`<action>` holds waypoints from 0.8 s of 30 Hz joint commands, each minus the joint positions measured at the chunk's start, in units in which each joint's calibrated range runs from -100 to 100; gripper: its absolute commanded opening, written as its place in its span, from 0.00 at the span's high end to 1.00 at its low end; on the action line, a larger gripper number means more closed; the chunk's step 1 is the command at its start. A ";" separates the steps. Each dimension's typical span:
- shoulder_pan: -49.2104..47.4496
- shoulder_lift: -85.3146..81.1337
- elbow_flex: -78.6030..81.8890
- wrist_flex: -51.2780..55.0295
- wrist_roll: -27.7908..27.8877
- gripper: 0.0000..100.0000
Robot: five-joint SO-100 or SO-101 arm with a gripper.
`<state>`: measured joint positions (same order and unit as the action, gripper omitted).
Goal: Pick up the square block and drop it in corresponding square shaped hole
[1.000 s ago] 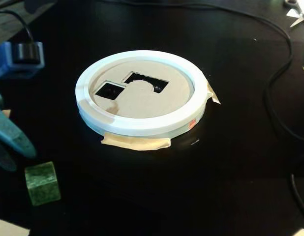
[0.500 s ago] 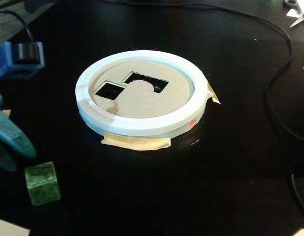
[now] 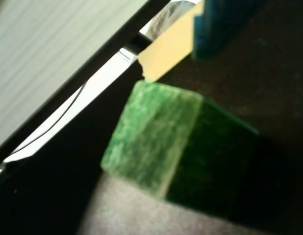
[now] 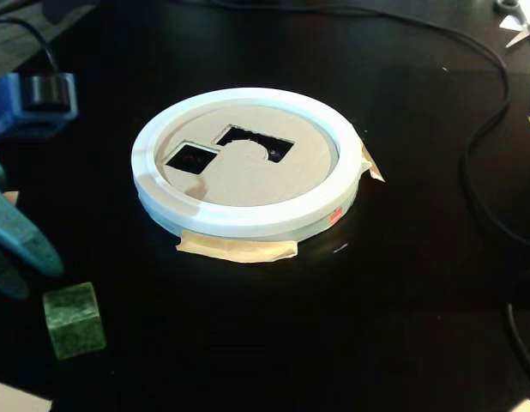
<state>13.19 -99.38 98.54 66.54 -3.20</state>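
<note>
A green square block lies on the black table at the front left in the fixed view. In the wrist view it fills the middle, blurred and close. My teal gripper hangs just above and to the left of the block with its two fingers apart and nothing between them. Only one blue finger shows in the wrist view, at the top. The white round sorter has a cardboard lid with a square hole on its left side.
A second, larger cut-out lies right of the square hole. Masking tape holds the sorter to the table. A black cable runs along the right side. The arm's blue motor stands at the far left.
</note>
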 commanded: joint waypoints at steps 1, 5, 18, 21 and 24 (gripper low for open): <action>0.67 -0.62 -1.09 -1.36 0.24 0.17; -0.58 -0.62 -4.82 -0.76 0.29 0.17; -0.95 3.05 -18.75 7.57 -0.15 0.16; -0.95 13.44 -24.95 7.97 -0.20 0.16; -0.95 22.93 -31.23 7.97 -0.24 0.16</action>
<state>12.89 -90.28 79.89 74.10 -3.20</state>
